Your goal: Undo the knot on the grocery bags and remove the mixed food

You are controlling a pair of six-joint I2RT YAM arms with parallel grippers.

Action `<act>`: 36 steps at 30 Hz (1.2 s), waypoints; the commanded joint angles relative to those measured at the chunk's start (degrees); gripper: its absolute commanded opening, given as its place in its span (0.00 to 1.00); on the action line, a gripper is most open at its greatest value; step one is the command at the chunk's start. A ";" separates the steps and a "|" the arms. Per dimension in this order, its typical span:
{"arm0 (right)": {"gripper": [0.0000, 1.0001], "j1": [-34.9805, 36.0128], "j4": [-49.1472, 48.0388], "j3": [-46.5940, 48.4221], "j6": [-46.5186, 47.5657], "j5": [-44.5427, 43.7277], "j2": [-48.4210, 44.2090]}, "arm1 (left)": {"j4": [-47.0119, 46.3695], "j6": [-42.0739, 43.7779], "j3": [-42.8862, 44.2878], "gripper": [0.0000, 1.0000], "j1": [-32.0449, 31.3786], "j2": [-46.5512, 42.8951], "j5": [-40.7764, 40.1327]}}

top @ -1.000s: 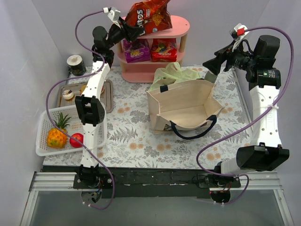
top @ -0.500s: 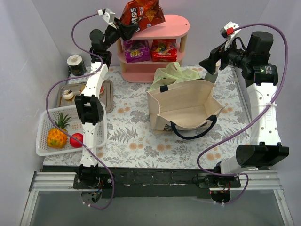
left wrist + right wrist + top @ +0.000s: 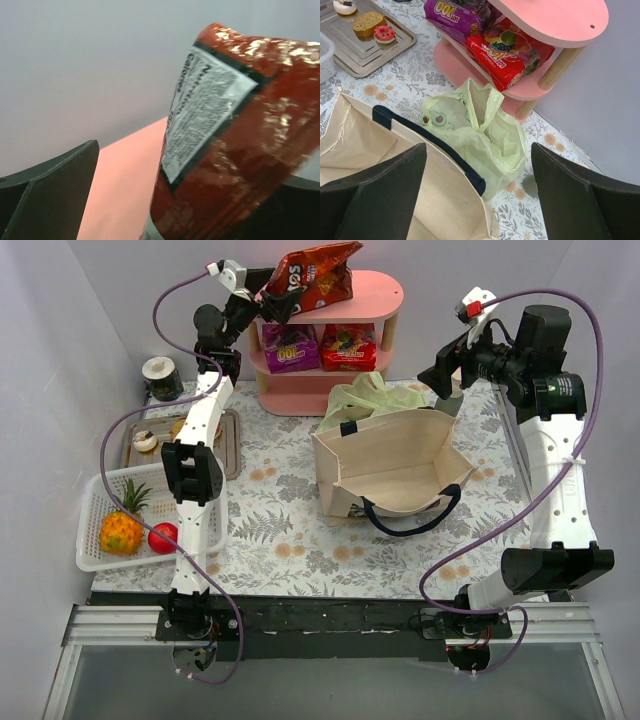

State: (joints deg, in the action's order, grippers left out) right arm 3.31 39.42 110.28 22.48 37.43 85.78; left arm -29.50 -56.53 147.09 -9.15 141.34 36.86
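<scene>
- The counter (image 3: pixel 280 530), under a leaf-print cloth, carried everything.
- The beige tote (image 3: pixel 400 440) stood open mid-counter, right of centre, its navy handles hanging at the near and far sides; nothing showed on the bare part of its floor.
- A pink shelf (image 3: pixel 375 295) with three tiers stood at the far edge.
- A white basket (image 3: pixel 100 480) sat at the near left.
- A metal tray (image 3: pixel 228 445) lay just beyond the basket.
- The plastic bag (image 3: pixel 485 135) lay slumped between the tote's far wall and the shelf, touching the tote. Its handles (image 3: pixel 482 97) bunched upward; whether they were knotted could not be told.
- The right pincer (image 3: pixel 479 147) hovered above the bag and the tote's far rim, fingers spread wide, nothing between them.
- The left pincer (image 3: pixel 283 302) was at the left end of the shelf's top tier, fingers spread. A red packet (image 3: pixel 315 270) leaned tilted on that tier between them. In the wrist view the left finger stood clear of it; contact with the right finger was hidden.
- A purple packet (image 3: pixel 290 348) and a second red packet (image 3: pixel 350 345) lay side by side on the middle tier.
- A pineapple (image 3: pixel 120 530) lay in the basket.
- A red fruit (image 3: pixel 163 536) lay just right of it.
- Three pastries (image 3: pixel 369 22) rested on the tray.
</scene>
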 commanded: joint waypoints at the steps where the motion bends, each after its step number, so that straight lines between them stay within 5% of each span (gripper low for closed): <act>1: 0.91 1.08 -1.27 1.96 0.20 0.18 0.97 | -4.33 7.92 2.68 0.95 -1.31 0.17 -8.73; 16: 0.91 2.84 -4.00 -3.49 -1.04 -0.07 -0.43 | -14.10 22.43 2.42 0.96 -0.61 0.34 -24.55; 36: 0.92 5.13 0.13 -4.28 1.60 -3.68 -2.02 | -12.33 28.06 1.54 0.95 2.29 1.84 -24.90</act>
State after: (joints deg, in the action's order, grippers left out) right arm 7.57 37.91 103.70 22.74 34.96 85.73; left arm -40.56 -28.77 147.68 -8.05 143.50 14.72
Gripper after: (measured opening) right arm 0.915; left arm 0.956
